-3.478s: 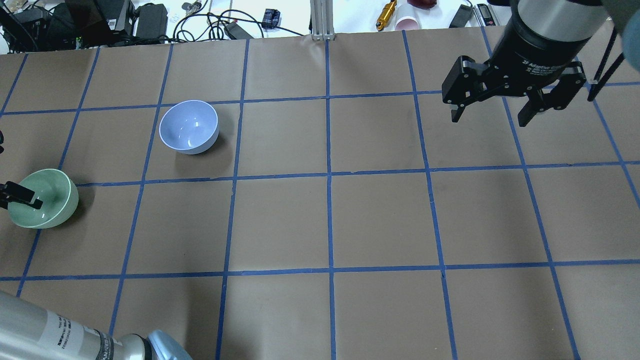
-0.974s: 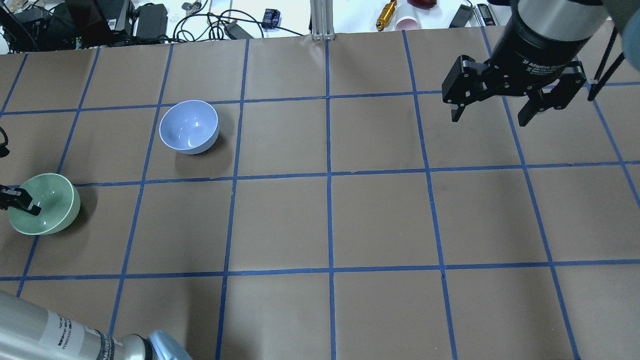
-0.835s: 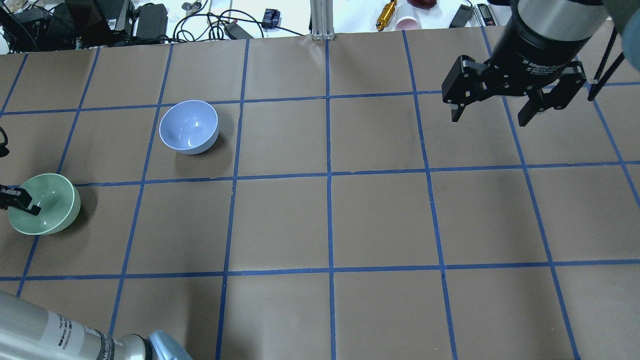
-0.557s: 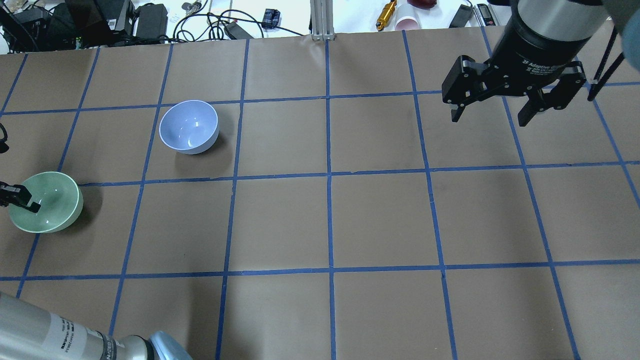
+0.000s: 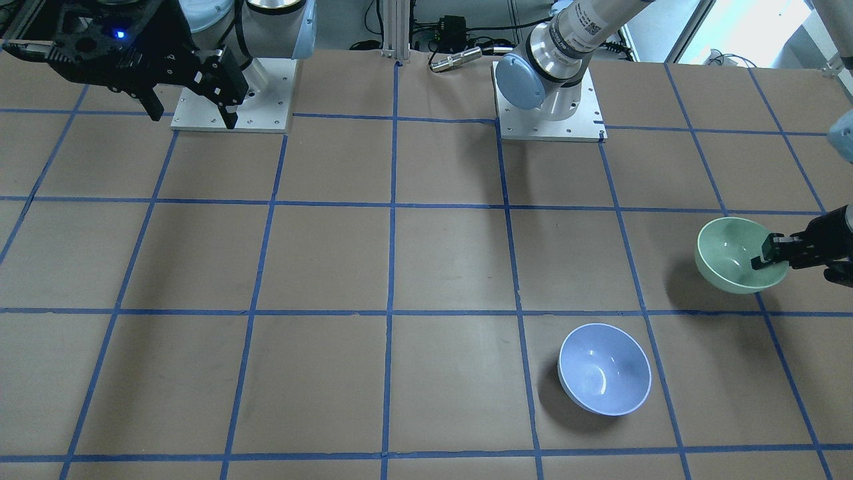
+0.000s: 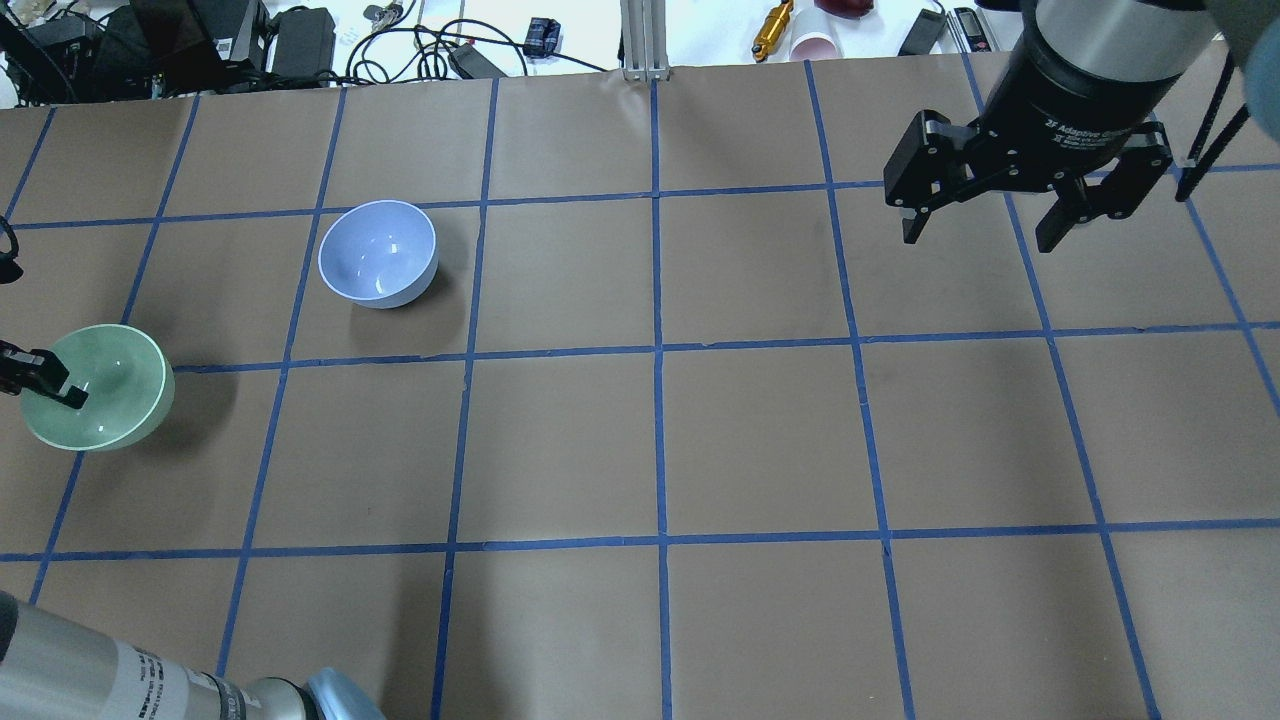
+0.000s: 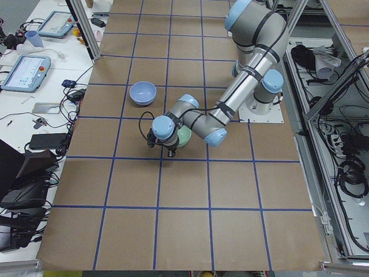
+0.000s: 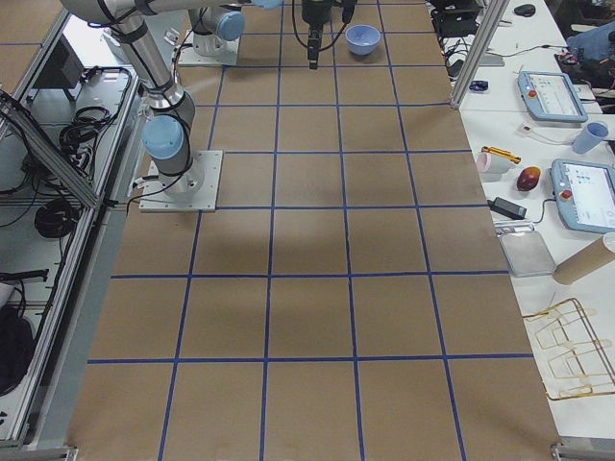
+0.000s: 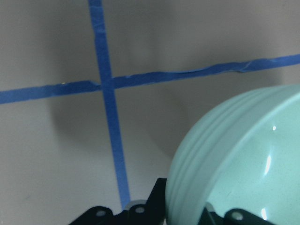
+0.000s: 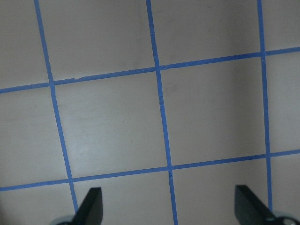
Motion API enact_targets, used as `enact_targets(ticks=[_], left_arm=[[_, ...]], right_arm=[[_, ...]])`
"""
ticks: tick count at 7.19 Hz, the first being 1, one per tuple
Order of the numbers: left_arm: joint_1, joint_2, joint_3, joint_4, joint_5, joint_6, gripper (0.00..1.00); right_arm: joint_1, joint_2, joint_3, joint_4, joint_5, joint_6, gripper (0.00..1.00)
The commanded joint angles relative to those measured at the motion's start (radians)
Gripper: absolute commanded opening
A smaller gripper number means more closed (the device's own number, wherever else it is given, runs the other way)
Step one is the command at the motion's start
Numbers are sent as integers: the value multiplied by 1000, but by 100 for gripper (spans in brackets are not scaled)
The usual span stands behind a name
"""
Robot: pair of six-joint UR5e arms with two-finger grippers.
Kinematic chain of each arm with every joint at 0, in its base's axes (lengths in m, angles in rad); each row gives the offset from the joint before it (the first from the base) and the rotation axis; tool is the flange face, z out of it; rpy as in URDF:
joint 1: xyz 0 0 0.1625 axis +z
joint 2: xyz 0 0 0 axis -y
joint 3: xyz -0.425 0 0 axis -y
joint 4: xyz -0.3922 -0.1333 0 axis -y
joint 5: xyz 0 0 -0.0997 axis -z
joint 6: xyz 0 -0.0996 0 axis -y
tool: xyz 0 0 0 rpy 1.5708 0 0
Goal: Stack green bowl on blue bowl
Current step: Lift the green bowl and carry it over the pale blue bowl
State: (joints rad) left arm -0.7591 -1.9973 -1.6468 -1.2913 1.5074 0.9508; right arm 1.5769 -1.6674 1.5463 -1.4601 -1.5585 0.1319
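Observation:
The green bowl (image 6: 110, 395) is at the table's left edge, held a little above the paper with its shadow cast to the right. My left gripper (image 6: 58, 392) is shut on its rim, one finger inside the bowl, as the left wrist view (image 9: 243, 168) and the front view (image 5: 730, 250) also show. The blue bowl (image 6: 378, 252) stands upright and empty, farther back and to the right of the green bowl (image 5: 604, 368). My right gripper (image 6: 978, 238) hangs open and empty high over the far right of the table (image 10: 171, 211).
The table is brown paper with a grid of blue tape (image 6: 657, 350). Cables and power bricks (image 6: 300, 40), a yellow tool (image 6: 772, 28) and a pink cup (image 6: 815, 45) lie beyond the far edge. The arm bases (image 5: 550, 113) stand at the robot's side.
The green bowl has risen off the table in my left gripper and shifted slightly right and toward the far edge. The blue bowl and the right arm have not moved.

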Motion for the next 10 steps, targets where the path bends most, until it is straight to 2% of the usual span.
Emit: enact_targets(ticks=[1,3,6,7,9,10], left_arm=[[-77,52,1,-13,-47,-80,0],[-181,72,18,-13,-49,-224,0],[-356,55,114,-28,-49,-498,0],[-390,49,142,-46,-55,-595,0],[-408,22,173,-49,-140,-694,0],[-433,15,179,-40,-154,-725,0]], right_arm=[[0,0,0,0,0,0,100],[0,0,0,1,0,0,100],[0,0,0,1,0,0,100],[0,0,0,0,0,0,100],[0,0,0,0,0,0,100],[0,0,0,0,0,0,100]])
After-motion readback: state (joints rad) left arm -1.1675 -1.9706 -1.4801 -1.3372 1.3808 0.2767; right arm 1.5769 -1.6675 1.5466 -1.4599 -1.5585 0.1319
